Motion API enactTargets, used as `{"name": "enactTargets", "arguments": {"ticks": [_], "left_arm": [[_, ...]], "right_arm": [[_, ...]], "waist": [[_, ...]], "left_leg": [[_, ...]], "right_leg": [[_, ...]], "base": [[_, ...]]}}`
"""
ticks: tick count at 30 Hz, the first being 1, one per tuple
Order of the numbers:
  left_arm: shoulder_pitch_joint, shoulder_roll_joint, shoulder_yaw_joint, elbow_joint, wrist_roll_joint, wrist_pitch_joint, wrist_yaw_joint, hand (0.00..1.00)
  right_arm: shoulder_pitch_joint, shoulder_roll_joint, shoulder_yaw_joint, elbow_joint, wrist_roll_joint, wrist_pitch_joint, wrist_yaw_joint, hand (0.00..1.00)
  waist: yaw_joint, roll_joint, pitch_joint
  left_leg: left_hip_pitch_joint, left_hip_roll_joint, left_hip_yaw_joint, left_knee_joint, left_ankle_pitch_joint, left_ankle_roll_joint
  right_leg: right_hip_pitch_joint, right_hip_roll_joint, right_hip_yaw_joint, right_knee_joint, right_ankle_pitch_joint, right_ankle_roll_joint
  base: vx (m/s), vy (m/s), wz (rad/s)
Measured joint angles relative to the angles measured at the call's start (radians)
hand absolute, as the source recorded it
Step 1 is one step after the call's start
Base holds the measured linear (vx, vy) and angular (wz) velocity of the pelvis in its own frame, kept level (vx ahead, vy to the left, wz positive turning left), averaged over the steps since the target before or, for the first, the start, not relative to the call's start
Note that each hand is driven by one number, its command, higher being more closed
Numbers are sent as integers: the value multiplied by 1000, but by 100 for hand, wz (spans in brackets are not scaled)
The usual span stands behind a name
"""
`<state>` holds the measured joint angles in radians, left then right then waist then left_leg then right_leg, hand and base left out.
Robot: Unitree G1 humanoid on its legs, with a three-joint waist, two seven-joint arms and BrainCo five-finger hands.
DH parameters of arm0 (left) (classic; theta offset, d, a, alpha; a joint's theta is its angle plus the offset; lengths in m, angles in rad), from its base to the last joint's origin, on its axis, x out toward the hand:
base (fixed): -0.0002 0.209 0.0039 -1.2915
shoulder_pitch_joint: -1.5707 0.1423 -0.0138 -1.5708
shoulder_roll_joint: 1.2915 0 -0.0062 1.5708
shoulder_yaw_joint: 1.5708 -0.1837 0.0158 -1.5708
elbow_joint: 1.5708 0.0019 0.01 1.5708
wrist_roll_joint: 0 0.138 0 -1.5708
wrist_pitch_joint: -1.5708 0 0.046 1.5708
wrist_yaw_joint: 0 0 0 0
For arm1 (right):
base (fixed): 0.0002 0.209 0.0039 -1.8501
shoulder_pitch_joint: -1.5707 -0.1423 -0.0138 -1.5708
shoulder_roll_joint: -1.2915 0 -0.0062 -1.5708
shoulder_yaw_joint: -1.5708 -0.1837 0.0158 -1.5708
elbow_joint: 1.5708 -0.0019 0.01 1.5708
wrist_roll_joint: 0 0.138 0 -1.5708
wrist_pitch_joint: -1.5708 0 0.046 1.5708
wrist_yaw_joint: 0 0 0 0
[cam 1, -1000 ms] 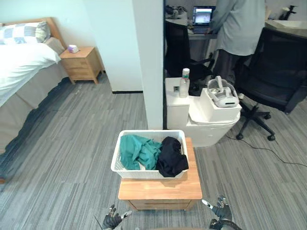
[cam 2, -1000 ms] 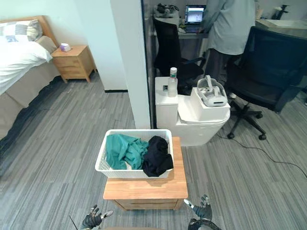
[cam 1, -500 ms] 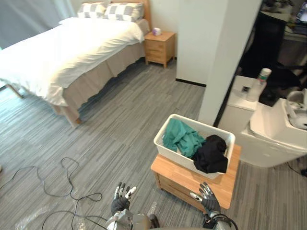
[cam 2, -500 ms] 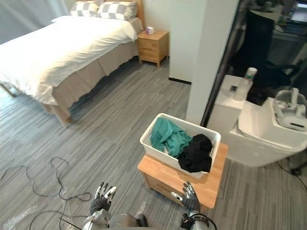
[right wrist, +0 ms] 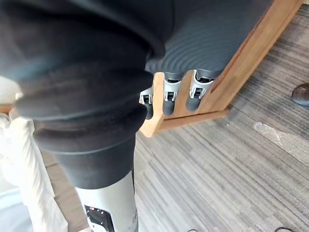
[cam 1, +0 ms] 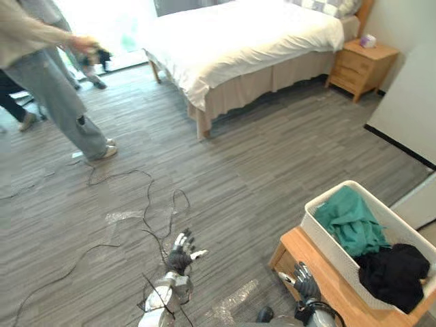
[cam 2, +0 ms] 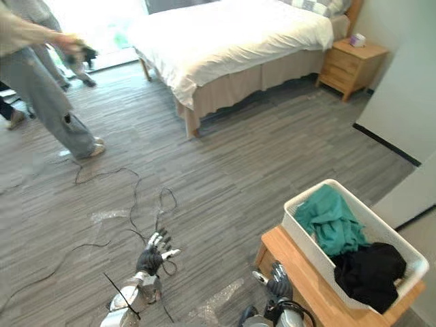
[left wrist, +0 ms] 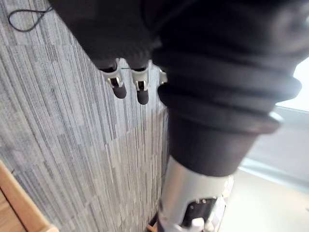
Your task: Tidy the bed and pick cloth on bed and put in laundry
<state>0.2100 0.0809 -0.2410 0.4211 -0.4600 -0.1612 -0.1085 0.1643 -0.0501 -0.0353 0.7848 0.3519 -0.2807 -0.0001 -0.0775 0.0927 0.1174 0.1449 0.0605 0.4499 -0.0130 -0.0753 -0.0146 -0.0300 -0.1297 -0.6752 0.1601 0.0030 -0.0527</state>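
Take the white basket [cam 1: 319, 228] as your mark; it sits on a wooden stand [cam 1: 300, 251], and in it a teal cloth [cam 1: 351, 221] lies on the side toward the bed, with a black cloth [cam 1: 395, 272] touching it on the side away from the bed. The bed [cam 1: 252, 34], under a white cover, stands well apart from the basket across the grey floor [cam 1: 259, 163]; a wooden nightstand [cam 1: 360, 65] is just beside its head. Farther from the basket than the bed's foot, a person [cam 1: 48, 75] walks, holding something dark that is too blurred to tell. Your right hand [cam 1: 303, 281] hangs just beside the stand, below the basket, fingers straight and apart, holding nothing; its wrist view gives you what the eye views cannot, the fingertips [right wrist: 193, 99] near the stand's edge, contact not clear. Your left hand [cam 1: 179, 259] hangs well apart from the basket over the floor, fingers spread, empty; its wrist view shows the fingertips [left wrist: 118, 91] above bare floor.
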Motion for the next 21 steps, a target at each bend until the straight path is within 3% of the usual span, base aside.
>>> {"name": "enactTargets", "arguments": {"ticks": [1, 2, 3, 4, 5, 7, 10, 11, 13, 15, 21], "left_arm": [[2, 0, -17, 0, 1, 2, -1, 0], [4, 12, -63, 3, 3, 4, -3, 0], [4, 20, -81, 2, 4, 3, -3, 0], [7, 39, -105, 2, 4, 2, -3, 0], [12, 53, -123, 5, 4, 2, -2, 0], [12, 71, -141, 18, 2, 2, 0, 0], [11, 77, -156, 20, -1, 2, 1, 0], [11, 77, -157, 20, -4, 2, 2, 0], [9, 56, -159, 24, -17, 3, 4, 0], [7, 45, -158, 24, -29, 1, -1, 0], [4, 41, -158, 69, -34, 0, -21, 0]], "right_arm": [[-1, -3, -3, -11, -1, -5, -1, 0], [4, -11, -2, -16, 0, -18, -7, 0], [17, -9, 1, -16, 0, -24, -13, 0], [38, 1, 10, -16, 0, -28, -19, 0], [51, 9, 26, -16, 1, -31, -20, 0], [75, 15, 57, -16, 1, -31, -21, 0], [91, 18, 75, -16, 1, -30, -23, 0], [90, 18, 81, -16, 0, -28, -23, 0], [78, -7, 88, -16, 1, -23, -23, 0], [78, -17, 89, -16, 1, -19, -23, 0], [79, -7, 94, -17, 4, 1, -22, 0]], "waist": [[-13, 1, 9], [-34, -9, 18], [-35, -21, 19], [-33, -37, 17], [-25, -72, 21], [-21, -104, 22], [-20, -121, 12], [-19, -125, 8], [-20, -88, -11], [-19, -74, -20], [-20, -80, -31]], "left_leg": [[0, -2, -20, -3, 4, 4], [1, -5, -72, -3, 9, 11], [2, -7, -90, -3, 12, 14], [-1, -17, -119, -3, 18, 16], [-12, -28, -151, -4, 27, 21], [-35, -32, -194, -4, 35, 19], [-40, -43, -217, -24, 51, 1], [-40, -45, -216, -27, 58, 0], [-38, -30, -210, -81, 104, -6], [-40, -21, -206, -88, 113, -13], [-36, -2, -199, -89, 114, -16]], "right_leg": [[-18, -17, 27, 58, -5, 2], [-38, -32, 136, 140, -6, 3], [-39, -31, 192, 152, -8, 7], [-39, -31, 299, 160, -23, 32], [-38, -32, 372, 160, -39, 57], [-38, -28, 444, 158, -46, 70], [0, -23, 515, 83, -73, 108], [14, -23, 515, 55, -82, 118], [26, -1, 512, -24, -57, 119], [33, 12, 513, -55, -43, 116], [54, 36, 517, -101, -25, 115]], "base": [[-126, 82, 71], [-80, 52, 84], [-126, 19, 105], [-126, -38, 86], [-105, -46, 81], [-47, -58, 74], [-22, -68, 48], [-8, -53, 9], [-9, -17, -1], [15, -34, -7], [35, -33, -6]]}}
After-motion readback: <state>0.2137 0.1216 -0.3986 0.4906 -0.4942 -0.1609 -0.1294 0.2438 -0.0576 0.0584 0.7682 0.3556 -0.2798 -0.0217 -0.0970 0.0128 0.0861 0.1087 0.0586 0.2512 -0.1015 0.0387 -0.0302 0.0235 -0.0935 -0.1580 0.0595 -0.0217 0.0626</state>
